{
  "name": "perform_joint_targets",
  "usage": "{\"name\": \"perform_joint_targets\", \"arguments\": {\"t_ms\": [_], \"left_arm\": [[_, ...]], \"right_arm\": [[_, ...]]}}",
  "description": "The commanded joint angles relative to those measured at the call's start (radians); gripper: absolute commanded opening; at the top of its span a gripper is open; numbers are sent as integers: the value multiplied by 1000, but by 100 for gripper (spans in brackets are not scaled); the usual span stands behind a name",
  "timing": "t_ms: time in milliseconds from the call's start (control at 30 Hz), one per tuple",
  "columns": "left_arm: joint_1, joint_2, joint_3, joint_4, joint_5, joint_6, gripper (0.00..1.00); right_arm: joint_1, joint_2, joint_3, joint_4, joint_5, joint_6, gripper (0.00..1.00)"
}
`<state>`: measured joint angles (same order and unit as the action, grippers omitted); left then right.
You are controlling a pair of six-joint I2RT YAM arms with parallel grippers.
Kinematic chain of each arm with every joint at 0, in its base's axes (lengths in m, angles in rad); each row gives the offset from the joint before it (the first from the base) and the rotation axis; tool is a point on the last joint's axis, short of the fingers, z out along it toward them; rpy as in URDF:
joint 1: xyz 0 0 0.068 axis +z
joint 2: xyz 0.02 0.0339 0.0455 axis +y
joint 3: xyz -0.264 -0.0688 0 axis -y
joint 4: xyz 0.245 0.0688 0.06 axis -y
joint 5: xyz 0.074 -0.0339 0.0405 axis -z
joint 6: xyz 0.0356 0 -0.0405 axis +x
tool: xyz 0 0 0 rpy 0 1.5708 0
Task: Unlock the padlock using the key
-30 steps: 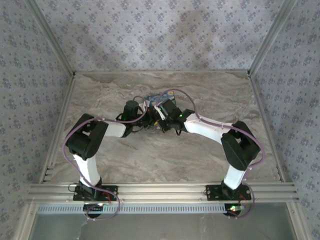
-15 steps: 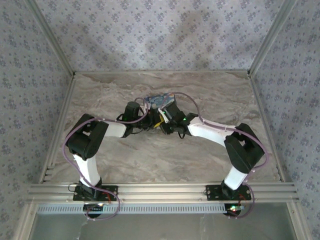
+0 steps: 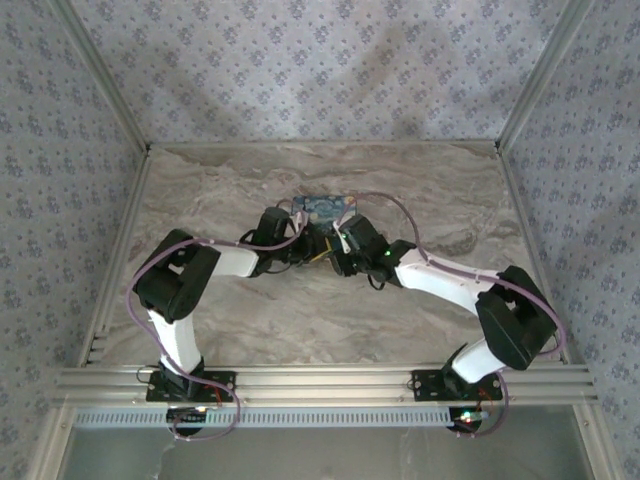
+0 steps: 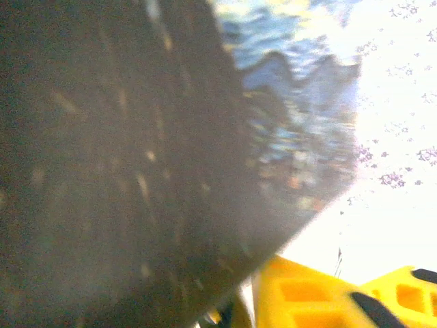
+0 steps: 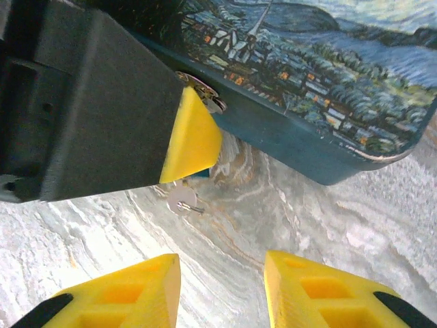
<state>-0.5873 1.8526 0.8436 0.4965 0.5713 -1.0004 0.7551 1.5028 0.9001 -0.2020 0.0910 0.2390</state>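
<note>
The box [image 3: 325,207], a blue tin printed with a night-sky painting, lies at the table's middle; its blue edge and printed face [image 5: 321,89] cross the top of the right wrist view. My left gripper [image 3: 303,243] is pressed against the box's near side, one yellow fingertip [image 5: 191,140] touching its edge. Whether its jaws are gripping is hidden; the left wrist view is blurred and dark, with yellow fingers [image 4: 307,294] at the bottom. A small silver key [image 5: 183,199] shows just under that fingertip. My right gripper [image 5: 222,287] stands open, apart from the key, with bare table between its fingers.
The marble-patterned tabletop [image 3: 300,320] is walled by patterned panels on three sides, with an aluminium rail [image 3: 320,380] along the near edge. Both forearms meet near the box, so the space around it is crowded.
My right gripper has opened and drawn back from the key, its arm swinging right. The box and my left gripper have shifted slightly toward the table's near edge.
</note>
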Motion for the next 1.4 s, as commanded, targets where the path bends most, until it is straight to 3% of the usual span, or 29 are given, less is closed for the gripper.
{"name": "perform_joint_targets", "arguments": {"t_ms": [0,367,700,933,1167,1367], "left_arm": [[-15,-6,17,-32,-7,-33,31],[-16,-108,-45,-64,-42,-18,40],[24,-260,-141,-147,-95,25,43],[79,-362,-110,-279,-159,107,48],[130,-360,-25,-380,-218,164,50],[163,-288,50,-397,-233,165,50]], "right_arm": [[-5,-34,-29,19,24,48,39],[-19,-101,-81,28,11,68,41],[11,-16,-66,69,5,84,45],[34,61,-36,102,9,93,47],[67,131,12,129,46,94,49],[98,218,89,94,151,117,54]]}}
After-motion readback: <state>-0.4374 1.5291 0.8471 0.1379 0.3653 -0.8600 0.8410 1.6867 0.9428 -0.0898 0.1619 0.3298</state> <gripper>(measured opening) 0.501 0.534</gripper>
